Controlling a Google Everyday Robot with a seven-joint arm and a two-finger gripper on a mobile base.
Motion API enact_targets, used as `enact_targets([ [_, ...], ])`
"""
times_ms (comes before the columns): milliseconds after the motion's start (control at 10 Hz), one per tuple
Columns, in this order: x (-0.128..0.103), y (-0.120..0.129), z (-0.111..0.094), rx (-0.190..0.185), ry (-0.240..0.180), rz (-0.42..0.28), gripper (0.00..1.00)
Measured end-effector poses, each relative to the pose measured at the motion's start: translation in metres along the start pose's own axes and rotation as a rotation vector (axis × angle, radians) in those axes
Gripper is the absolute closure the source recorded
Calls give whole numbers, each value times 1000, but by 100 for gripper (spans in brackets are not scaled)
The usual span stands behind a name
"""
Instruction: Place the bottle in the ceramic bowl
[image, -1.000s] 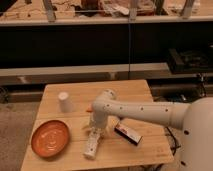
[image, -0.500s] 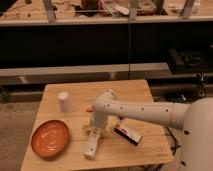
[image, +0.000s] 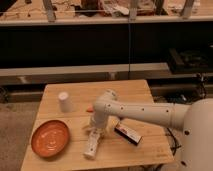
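Observation:
The slim white bottle (image: 92, 143) lies on the wooden table (image: 135, 90), pointing toward the front edge. The gripper (image: 93, 128) is at the end of the white arm, right over the bottle's upper end. The orange-brown ceramic bowl (image: 50, 138) sits on the table's front left, a short way left of the bottle and apart from it. It holds nothing.
A short white cup (image: 64, 101) stands at the back left of the table. A dark box with a white and red label (image: 127, 133) lies right of the bottle. A small orange item (image: 89, 109) shows beside the arm. Dark shelving stands behind the table.

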Motion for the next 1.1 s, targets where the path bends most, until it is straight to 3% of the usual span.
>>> enact_targets([
  [1100,2,-2,6,27,0,-6,20],
])
